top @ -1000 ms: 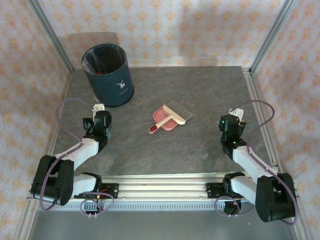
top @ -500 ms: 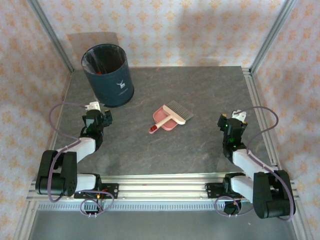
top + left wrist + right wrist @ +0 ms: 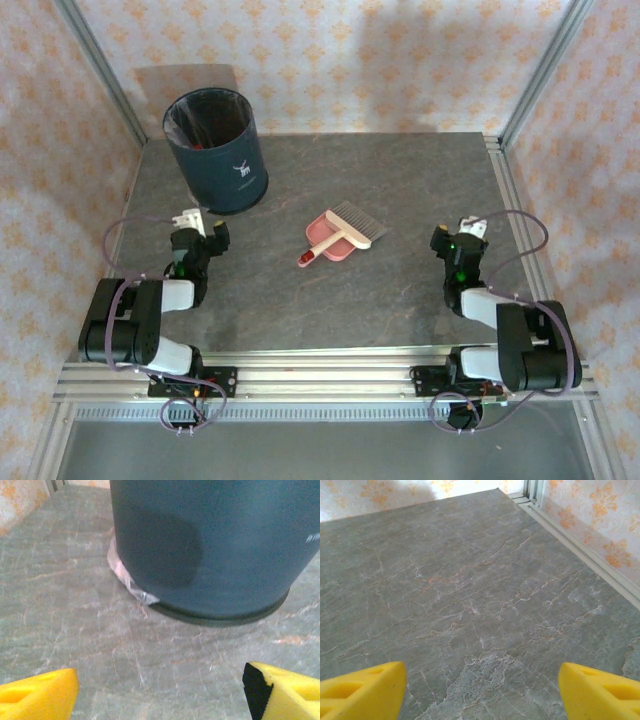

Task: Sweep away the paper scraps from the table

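Left pincer [image 3: 160, 690]: yellow fingers spread wide, nothing held; low over the counter [image 3: 75, 605]; dark bin [image 3: 210, 545] stands just ahead of it, clear liner [image 3: 125, 575] poking out at the base. Paper scraps [image 3: 198, 143]: a few red bits visible inside the bin. Right pincer [image 3: 480, 685]: likewise wide apart, nothing held; counter ahead, silver rail [image 3: 580, 555] to its right. Pink dustpan [image 3: 325, 240] with brush [image 3: 358, 225] lies between the two pincers, well apart from both.

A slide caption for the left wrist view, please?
Open left gripper facing the dark bin on the grey marbled table.
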`<state>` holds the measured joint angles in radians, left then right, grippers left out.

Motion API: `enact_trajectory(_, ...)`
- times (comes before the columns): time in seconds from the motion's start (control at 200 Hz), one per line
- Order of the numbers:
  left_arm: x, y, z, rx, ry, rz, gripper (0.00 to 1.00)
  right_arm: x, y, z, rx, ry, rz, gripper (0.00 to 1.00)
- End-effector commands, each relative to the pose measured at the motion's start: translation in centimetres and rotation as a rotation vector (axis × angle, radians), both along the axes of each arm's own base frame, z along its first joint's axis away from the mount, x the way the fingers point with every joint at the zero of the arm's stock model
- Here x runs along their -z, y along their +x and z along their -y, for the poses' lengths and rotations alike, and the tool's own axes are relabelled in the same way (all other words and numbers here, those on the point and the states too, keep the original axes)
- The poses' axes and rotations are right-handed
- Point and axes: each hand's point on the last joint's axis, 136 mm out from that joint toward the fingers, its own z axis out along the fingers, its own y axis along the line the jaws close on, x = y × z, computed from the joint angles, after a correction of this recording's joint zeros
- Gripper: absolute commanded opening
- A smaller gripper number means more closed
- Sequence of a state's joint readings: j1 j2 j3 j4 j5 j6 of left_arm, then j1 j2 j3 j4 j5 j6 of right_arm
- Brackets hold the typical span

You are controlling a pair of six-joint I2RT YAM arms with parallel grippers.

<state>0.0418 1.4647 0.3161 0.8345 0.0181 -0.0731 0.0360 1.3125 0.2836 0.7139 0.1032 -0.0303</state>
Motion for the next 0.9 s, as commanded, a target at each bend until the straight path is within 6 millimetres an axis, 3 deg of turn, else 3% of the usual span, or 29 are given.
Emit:
enact_trajectory(0.0, -2.3, 1.0, -0.1, 0.012, 0.018, 0.120, 0.86, -2.1, 2.0, -0.7, -0.044, 0.005, 0.093, 0.79)
enact_trajectory(0.245, -2.0, 1.9, 0.3, 0.028, 0.034, 0.100, 0.90, -0.5, 2.8, -1.2, -0.073, 0.009, 0.074, 0.80)
enact_trajectory(0.375, -1.5, 2.0, 0.5, 0.017, 0.060, 0.053, 0.99, 0.4, 3.4, -1.2, -0.073, 0.008, 0.039, 0.81)
enact_trajectory(0.495, -1.4, 2.0, 0.5, 0.015, 0.064, 0.046, 1.00, 0.9, 4.3, -1.4, -0.083, 0.007, -0.023, 0.85)
enact_trajectory(0.595, -1.4, 2.0, 0.6, 0.014, 0.066, 0.045, 1.00, 0.8, 4.2, -1.3, -0.080, 0.007, -0.017, 0.94)
enact_trajectory(0.62, -1.5, 2.0, 0.6, 0.013, 0.066, 0.046, 1.00, 0.8, 4.3, -1.3, -0.080, 0.007, -0.015, 1.00)
enact_trajectory(0.891, -1.3, 2.5, 1.9, 0.097, 0.069, 0.027, 1.00, 0.8, 4.3, -1.3, -0.080, 0.007, -0.016, 0.99)
